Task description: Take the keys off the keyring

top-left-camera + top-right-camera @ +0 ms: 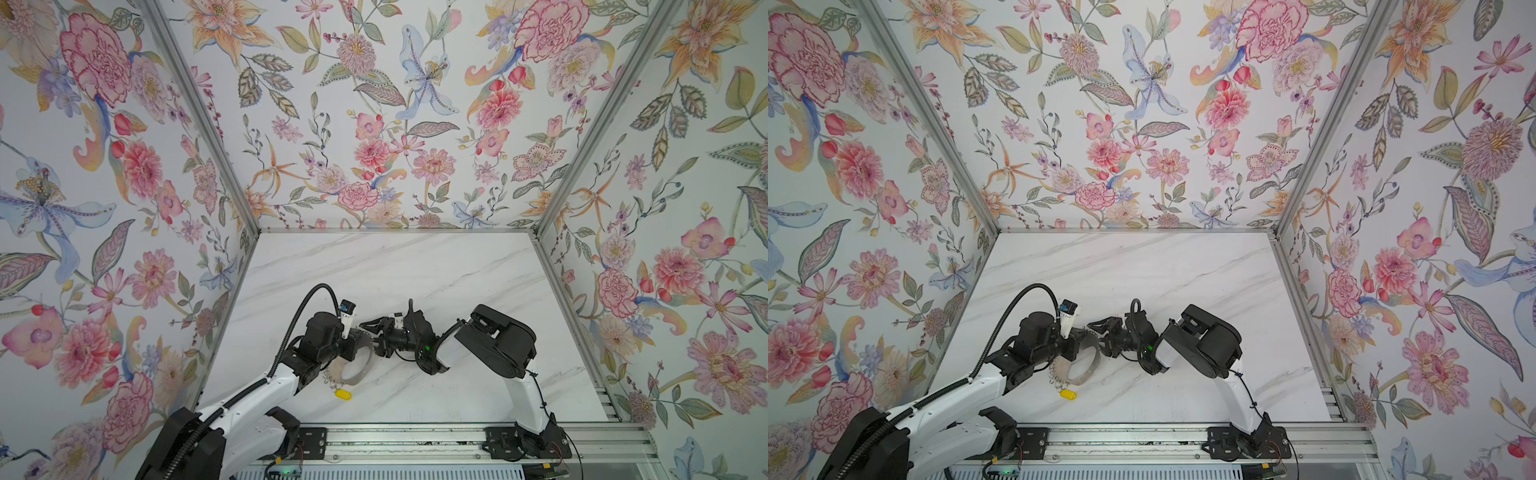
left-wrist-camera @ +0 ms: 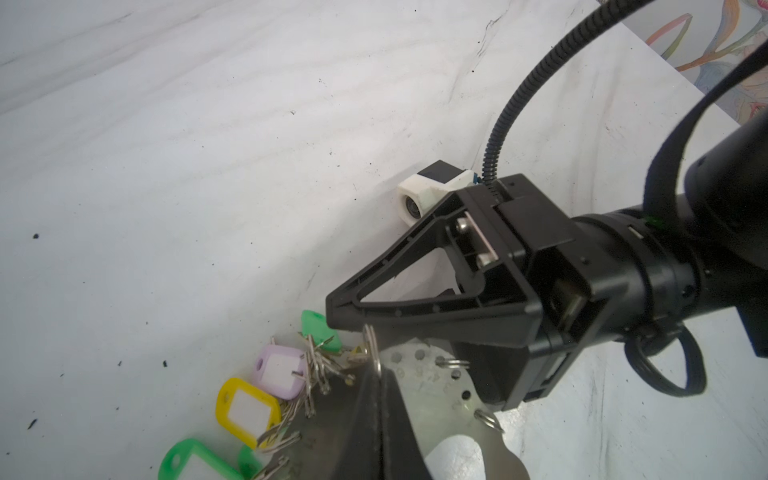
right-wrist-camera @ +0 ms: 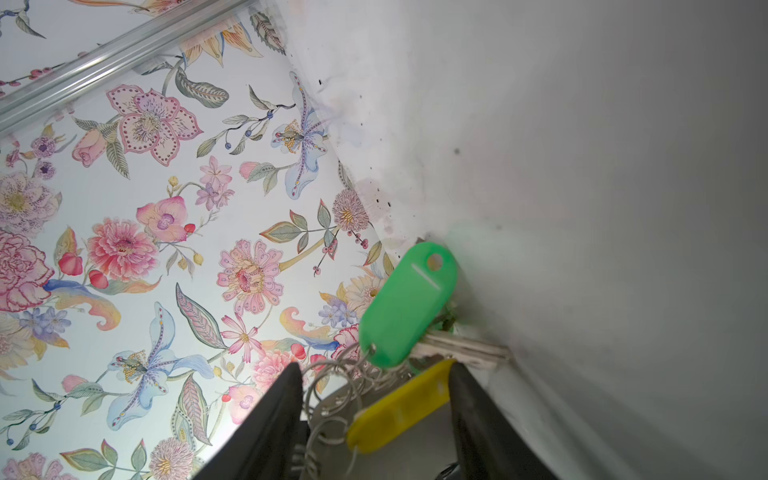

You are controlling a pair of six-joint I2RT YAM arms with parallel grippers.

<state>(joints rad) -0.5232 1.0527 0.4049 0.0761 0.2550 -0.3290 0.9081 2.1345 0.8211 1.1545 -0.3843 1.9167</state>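
The keyring [image 1: 360, 376] is a grey metal ring plate with wire loops along its edge, held on edge near the table's front; it also shows in another top view [image 1: 1087, 376]. My left gripper [image 1: 352, 340] is shut on its rim, and the left wrist view shows the jaws closed on the plate [image 2: 432, 386]. Keys with purple [image 2: 279, 371], yellow [image 2: 247, 411] and green [image 2: 195, 461] tags hang beside it. My right gripper [image 1: 370, 336] stands open at the ring's far edge. A yellow tag [image 3: 399, 409] lies between its fingers, and a green-tagged key [image 3: 405, 307] sits just beyond them.
A yellow tag [image 1: 343, 394] hangs from the ring's lower loops onto the white marble table [image 1: 415, 270]. Floral walls close the left, back and right. An aluminium rail [image 1: 415, 436] with both arm bases runs along the front edge.
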